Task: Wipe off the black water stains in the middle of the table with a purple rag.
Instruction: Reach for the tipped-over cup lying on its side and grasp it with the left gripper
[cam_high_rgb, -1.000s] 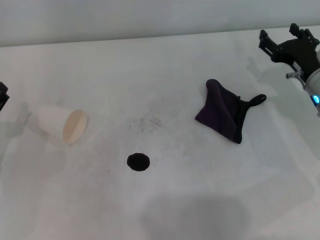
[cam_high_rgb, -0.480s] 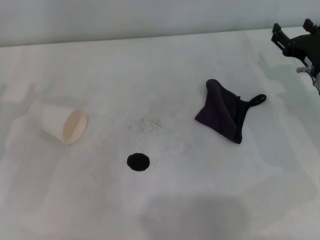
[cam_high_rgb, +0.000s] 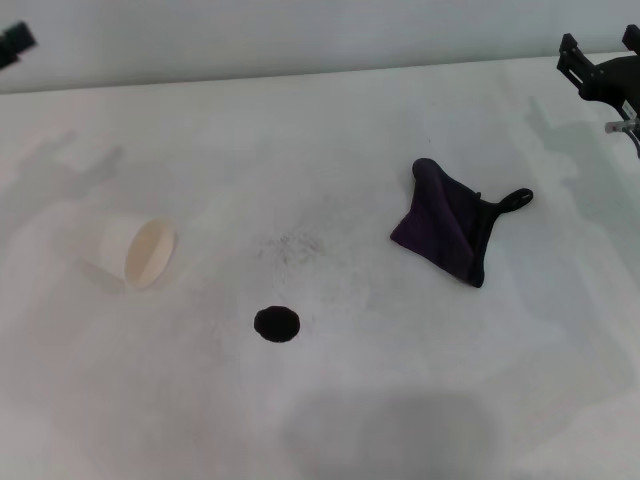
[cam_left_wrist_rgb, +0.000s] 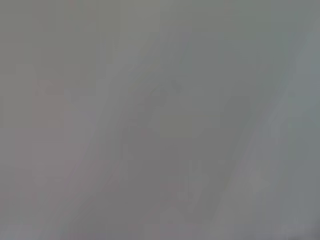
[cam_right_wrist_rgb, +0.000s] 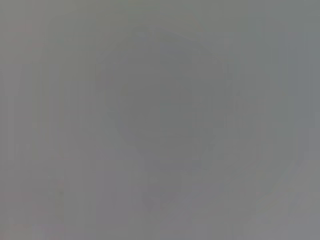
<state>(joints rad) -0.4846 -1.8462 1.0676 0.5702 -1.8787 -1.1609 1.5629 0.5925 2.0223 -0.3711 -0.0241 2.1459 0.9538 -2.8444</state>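
Nothing wiped yet: the black water stain (cam_high_rgb: 276, 324) sits mid-worktop (cam_high_rgb: 330, 120), the purple rag (cam_high_rgb: 452, 222) untouched toward the right edge; my right gripper (cam_high_rgb: 603, 64) hangs at the far right corner, fingers spread, left gripper (cam_high_rgb: 15, 42) far left, unreadable

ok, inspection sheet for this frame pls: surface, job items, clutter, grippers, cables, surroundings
Surface: white table, faint grey smudge mid-table.
Job's things: purple rag crumpled, untouched, right of centre; black water stain unwiped, apart from the rag.
Clutter: white paper cup on its side, left.
Grippers: right gripper at far right edge, away from the rag; left gripper barely in view, far left corner.
Cables: nothing seen.
Surroundings: plain grey wall behind.
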